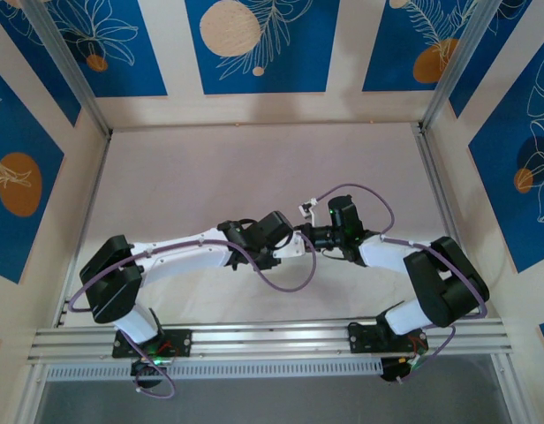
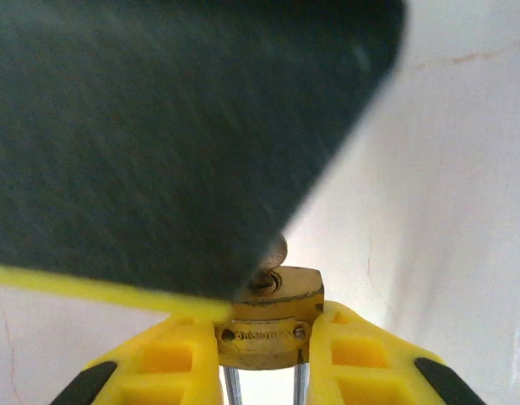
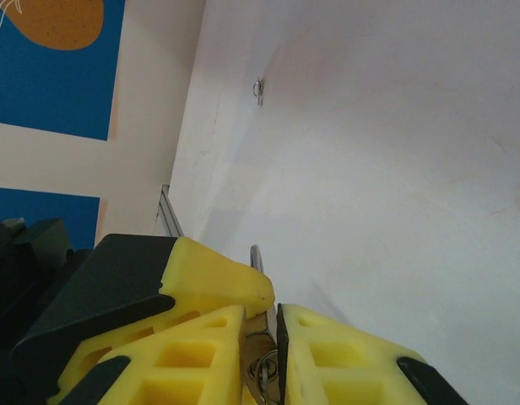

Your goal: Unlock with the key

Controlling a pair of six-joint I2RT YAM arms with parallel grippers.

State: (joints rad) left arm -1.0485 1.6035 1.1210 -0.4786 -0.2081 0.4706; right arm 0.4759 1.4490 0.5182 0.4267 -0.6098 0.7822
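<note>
The left pincer [image 2: 268,342] clamps the brass padlock [image 2: 273,325] above the bench [image 1: 254,168], keyhole end facing the right pincer [image 3: 262,322], which is part open around the key [image 3: 262,369], its shaft apparently pointing straight into the keyhole

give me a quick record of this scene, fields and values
left gripper: shut on the padlock, keyhole end toward the other gripper
right gripper: part open around a thin metal piece, likely the key
key: at the keyhole, depth unclear
shackle: legs visible, locked or not cannot be told
where: grippers meet over the middle of the table
</note>
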